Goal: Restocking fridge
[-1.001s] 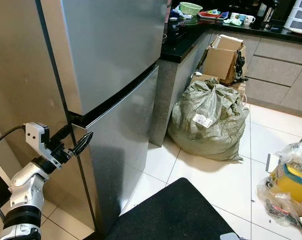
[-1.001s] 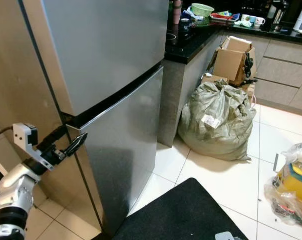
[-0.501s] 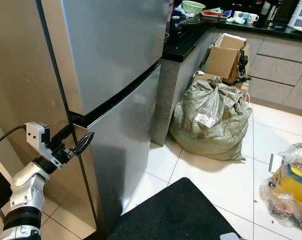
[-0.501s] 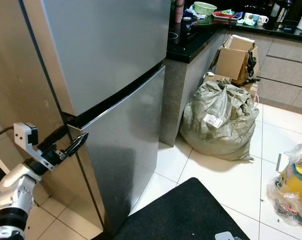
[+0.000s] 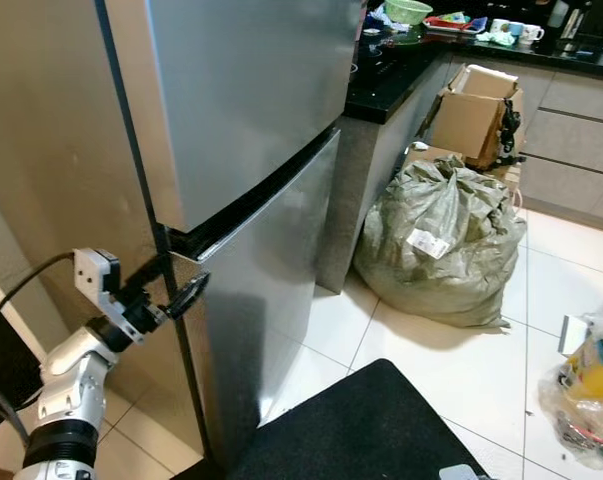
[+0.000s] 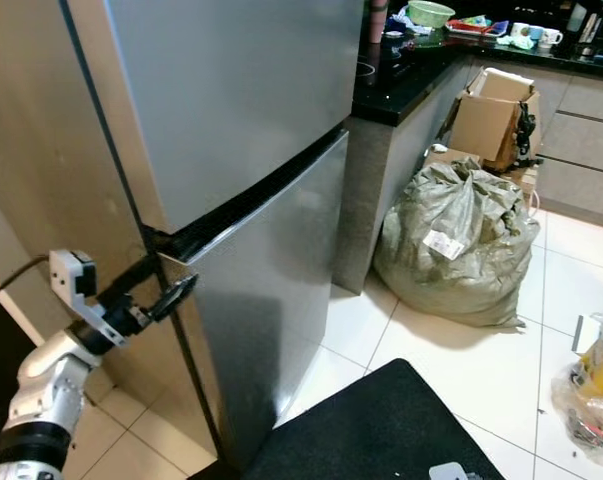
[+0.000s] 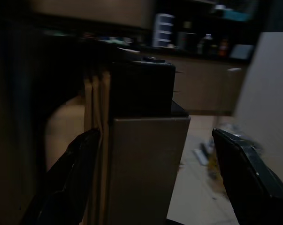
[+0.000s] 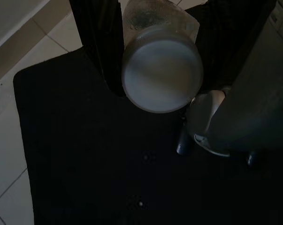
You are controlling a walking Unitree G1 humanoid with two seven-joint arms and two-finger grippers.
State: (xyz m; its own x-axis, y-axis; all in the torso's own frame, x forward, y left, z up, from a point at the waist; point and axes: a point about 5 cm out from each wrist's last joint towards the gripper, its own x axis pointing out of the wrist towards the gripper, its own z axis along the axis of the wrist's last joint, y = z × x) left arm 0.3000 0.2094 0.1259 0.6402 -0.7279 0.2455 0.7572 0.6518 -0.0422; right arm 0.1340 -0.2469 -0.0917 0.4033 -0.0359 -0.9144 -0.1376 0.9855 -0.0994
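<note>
The steel fridge (image 5: 251,90) stands slightly open at its lower door, with a black gap between its upper door and its lower door (image 5: 266,290). My left gripper (image 5: 176,283) is open at the lower door's top left corner. One finger reaches behind the door's left edge and the other lies across the door front. In the left wrist view the fingers (image 7: 71,178) straddle that door corner (image 7: 146,154). Low over the black mat, my right gripper (image 8: 162,56) is shut on a clear container with a round white end (image 8: 162,70).
A stuffed green sack (image 5: 441,235) and an open cardboard box (image 5: 476,110) sit by the black counter (image 5: 391,80) to the right of the fridge. A black mat (image 5: 361,430) lies at my feet. Plastic bags (image 5: 596,400) rest at the far right. A beige panel (image 5: 41,150) flanks the fridge's left.
The camera has shifted, so the fridge now sits further right in the picture. My left gripper stays at the same corner of the lower door, still open.
</note>
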